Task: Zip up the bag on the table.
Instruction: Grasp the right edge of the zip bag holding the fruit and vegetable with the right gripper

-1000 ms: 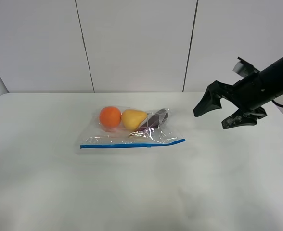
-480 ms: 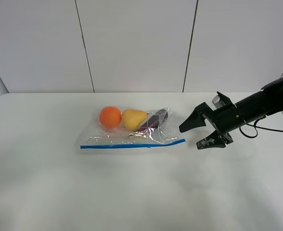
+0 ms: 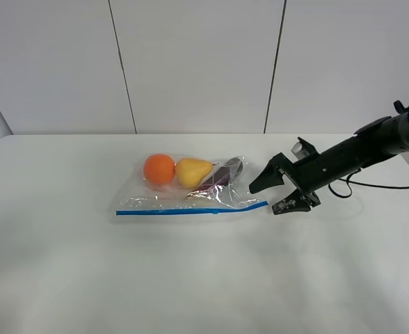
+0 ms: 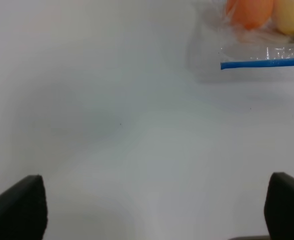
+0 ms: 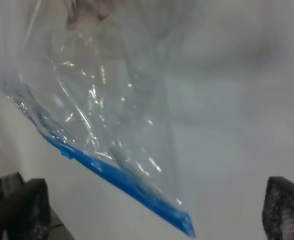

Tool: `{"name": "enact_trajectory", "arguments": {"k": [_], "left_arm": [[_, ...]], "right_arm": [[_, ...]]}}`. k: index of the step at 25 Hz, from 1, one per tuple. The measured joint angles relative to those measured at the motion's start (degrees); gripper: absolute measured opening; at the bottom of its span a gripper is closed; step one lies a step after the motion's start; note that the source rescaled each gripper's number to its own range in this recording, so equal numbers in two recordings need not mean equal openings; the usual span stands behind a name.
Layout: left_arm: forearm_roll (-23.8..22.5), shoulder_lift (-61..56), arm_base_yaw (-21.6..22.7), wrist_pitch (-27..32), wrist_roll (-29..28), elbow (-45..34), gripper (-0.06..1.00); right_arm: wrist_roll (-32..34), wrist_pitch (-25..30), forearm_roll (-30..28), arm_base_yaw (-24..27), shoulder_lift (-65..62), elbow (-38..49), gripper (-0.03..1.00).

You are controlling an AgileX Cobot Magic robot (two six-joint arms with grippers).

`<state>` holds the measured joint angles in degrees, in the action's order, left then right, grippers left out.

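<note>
Right arm lower and closer to bag (image 3: pixel 190 189) than second ago.
High view: right claw (image 3: pixel 265 198) at bag's end nearest that arm, jaws spread, gripping nothing. Bag flat on table (image 3: pixel 204 278); orange (image 3: pixel 159 169), pear (image 3: pixel 193 171), eggplant (image 3: pixel 227 170) inside, behind blue strip (image 3: pixel 190 209).
Left wrist view: left claw (image 4: pixel 152 210) spread wide, empty, well apart from bag.
Right wrist view: claw fingers (image 5: pixel 17 210) wide apart, strip's corner between them, untouched.
</note>
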<state>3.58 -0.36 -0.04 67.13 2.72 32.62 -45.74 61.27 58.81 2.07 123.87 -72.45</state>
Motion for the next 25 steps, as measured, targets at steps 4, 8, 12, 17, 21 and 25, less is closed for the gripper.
{"name": "enact_trajectory", "arguments": {"k": [4, 8, 12, 17, 21, 25], "left_arm": [[0.0, 0.0, 0.0, 0.0, 0.0, 0.0, 1.0], [0.0, 0.0, 0.0, 0.0, 0.0, 0.0, 1.0], [0.0, 0.0, 0.0, 0.0, 0.0, 0.0, 1.0], [0.0, 0.0, 0.0, 0.0, 0.0, 0.0, 1.0], [0.0, 0.0, 0.0, 0.0, 0.0, 0.0, 1.0], [0.0, 0.0, 0.0, 0.0, 0.0, 0.0, 1.0]], "right_arm": [[-0.38, -0.39, -0.12, -2.74, 1.53, -2.53, 0.91], [-0.38, -0.39, -0.41, -3.68, 2.06, -3.45, 0.82], [-0.04, -0.34, -2.03, -4.02, 2.11, -3.45, 0.71], [1.25, -0.23, -4.73, -4.21, 2.11, -3.45, 0.48], [1.53, -0.38, -4.85, -4.21, 2.11, -3.45, 0.37], [1.58, -0.38, -4.98, -4.21, 2.11, -3.45, 0.28]]}}
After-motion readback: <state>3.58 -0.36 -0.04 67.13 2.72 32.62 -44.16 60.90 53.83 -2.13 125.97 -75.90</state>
